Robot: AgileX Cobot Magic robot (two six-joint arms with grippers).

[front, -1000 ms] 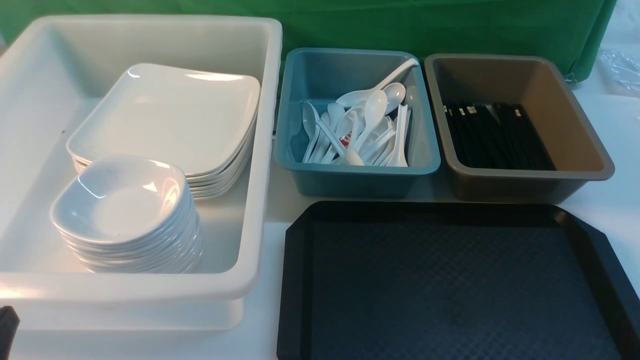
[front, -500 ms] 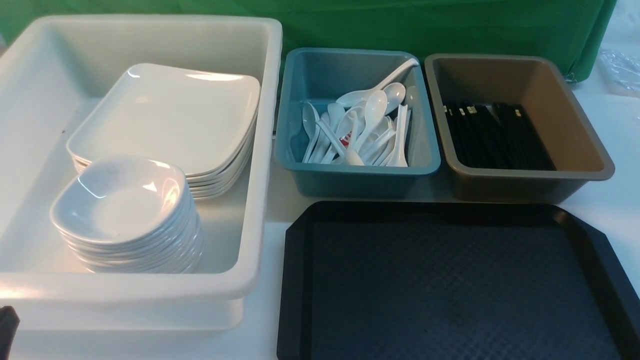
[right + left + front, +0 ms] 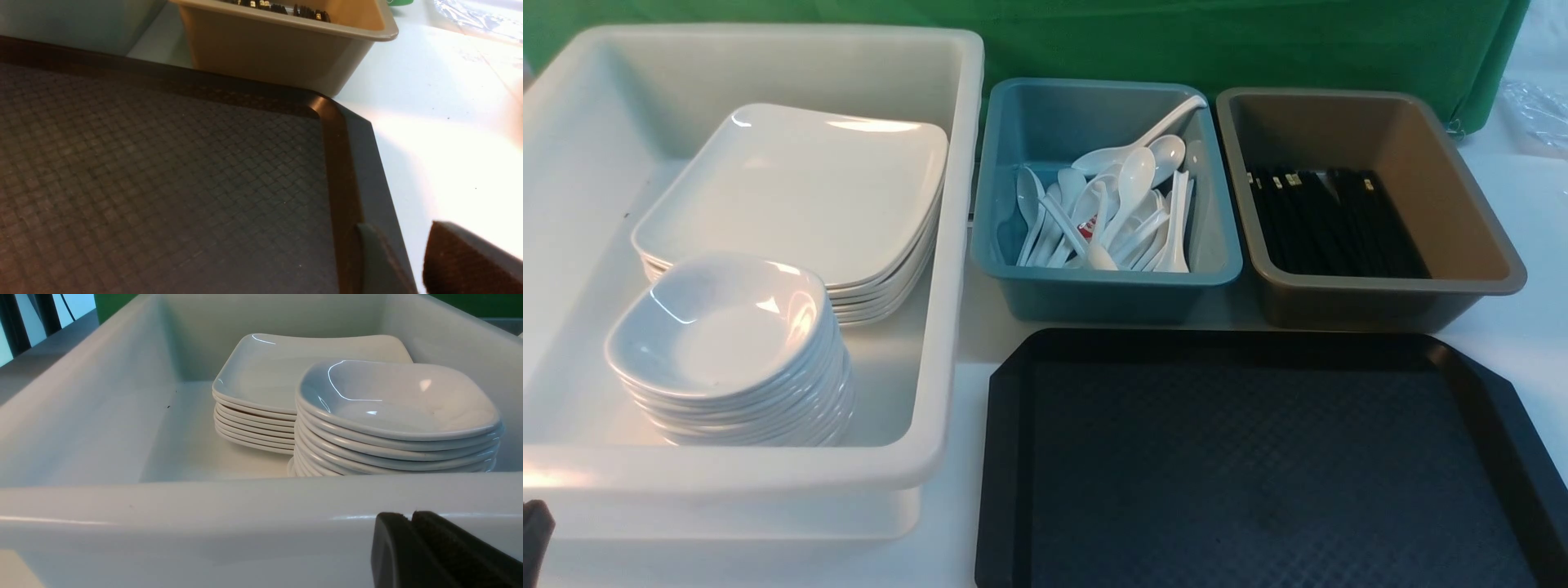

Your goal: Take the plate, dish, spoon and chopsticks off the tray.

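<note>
Our tray [image 3: 1258, 474] has nothing on it now. The plate [image 3: 800, 188] sits on top of its pile in the big white bin [image 3: 947, 245], with the little dishes [image 3: 719, 327] just in front of it. The spoons [image 3: 1119, 212] lie in the blue box [image 3: 1217, 269], and the chopsticks [image 3: 1331, 220] in the brown box [image 3: 1494, 278].

Our left fingers [image 3: 412, 547] are pressed together, holding nothing, just outside the white bin's near wall. Our right fingers [image 3: 404, 261] are a little apart and empty, by the tray's right edge.

We think the job is done. Next we only need to rest.
</note>
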